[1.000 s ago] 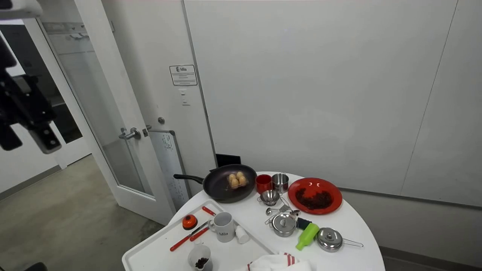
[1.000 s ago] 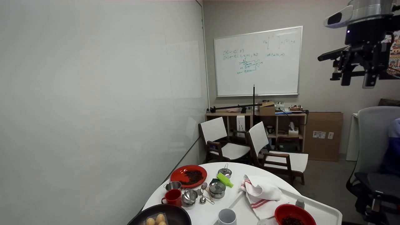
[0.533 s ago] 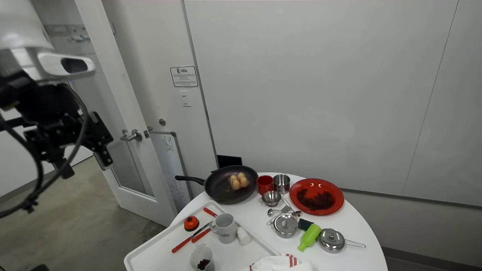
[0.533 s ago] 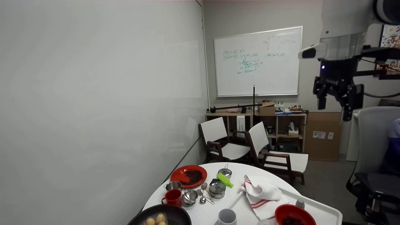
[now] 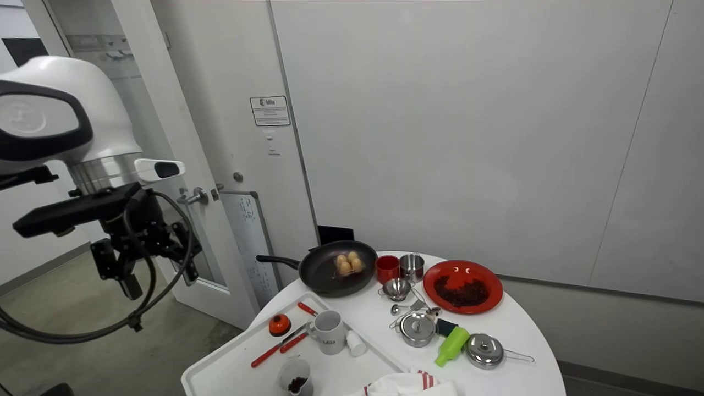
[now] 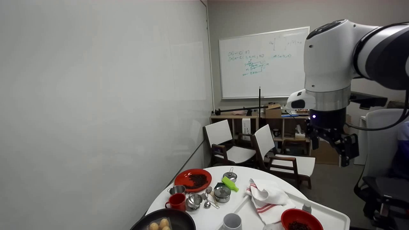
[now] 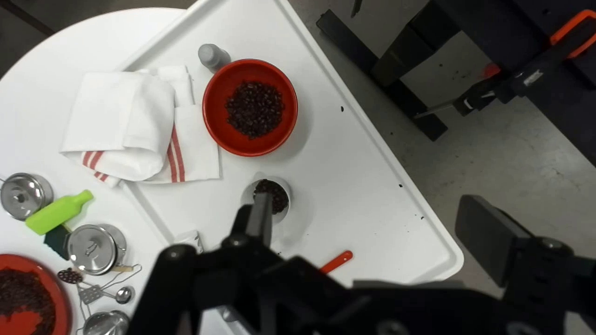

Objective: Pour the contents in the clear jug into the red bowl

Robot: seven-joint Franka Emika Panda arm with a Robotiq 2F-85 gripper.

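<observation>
I have the claw (image 5: 161, 281) up in the air, tips down, its two fingers spread wide apart; in both exterior views it hangs higher than the things on the white round worktop (image 7: 44, 88) and well apart from the clear jug (image 5: 290, 371). The jug stands upright on the white tray (image 7: 354, 153), dark beans (image 7: 279, 197) inside, and in my wrist view one finger (image 7: 263, 218) covers part of it. Near it on the same tray I have the red bowl (image 7: 215, 107), with more dark beans in its middle, and just beside that a grey bottle (image 7: 214, 56); I can't tell whether those two touch. A white cloth with red stripes (image 7: 116, 116) lies partly on the tray, partly on the worktop. A few dark specks (image 7: 342, 109) dot the tray. The grey mug (image 5: 330, 333) stands on the tray near some red-handled utensils (image 5: 267, 356). Over on the worktop itself, a wide red plate (image 5: 466, 269) carries a dark heap too, with a metal cup (image 5: 411, 268) between it and a red cup (image 5: 387, 269). The black pan (image 5: 316, 278) has eggs (image 5: 348, 265) in it, and a green bottle (image 5: 452, 346) lies on its side between two lidded metal pots (image 5: 416, 330).
</observation>
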